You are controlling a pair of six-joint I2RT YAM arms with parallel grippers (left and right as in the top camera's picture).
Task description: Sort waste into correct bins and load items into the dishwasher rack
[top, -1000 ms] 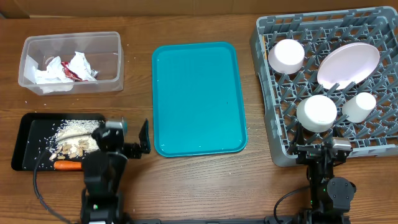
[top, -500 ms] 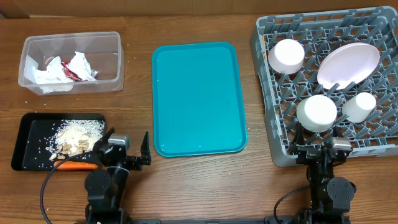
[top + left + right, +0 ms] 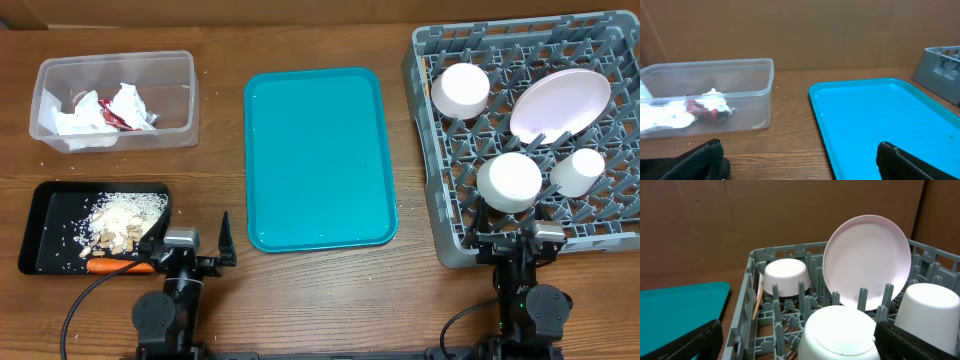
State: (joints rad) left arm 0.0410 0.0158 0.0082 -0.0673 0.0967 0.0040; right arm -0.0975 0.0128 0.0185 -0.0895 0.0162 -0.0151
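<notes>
While they are sitting low, left gripper (image 3: 190,240) and right gripper (image 3: 522,243) gaping wide, holding nothing. Carrot (image 3: 110,267), crumbs (image 3: 125,215) lying in black tray (image 3: 52,208); napkins (image 3: 75,125), wrapper (image 3: 112,113) in clear tub (image 3: 115,58); bowls (image 3: 510,180), cup (image 3: 577,170), plate (image 3: 560,103) in rack (image 3: 448,250).

The left arm (image 3: 163,318) sits folded low at the bottom left of the overhead view. Its wrist is level and the left pincer (image 3: 192,240) points straight ahead, away from the base. Its two dark fingers (image 3: 228,240) stand wide apart with nothing between them. In the left wrist view only their tips show, one in each bottom corner (image 3: 700,161). The right arm (image 3: 530,305) is folded the same way at the bottom right, with the right pincer (image 3: 520,238) facing forward. From above its fingers are small and hard to make out, though they seem spread. The right wrist view shows both tips (image 3: 687,342) parted to the frame's edges and gripping nothing.
</notes>
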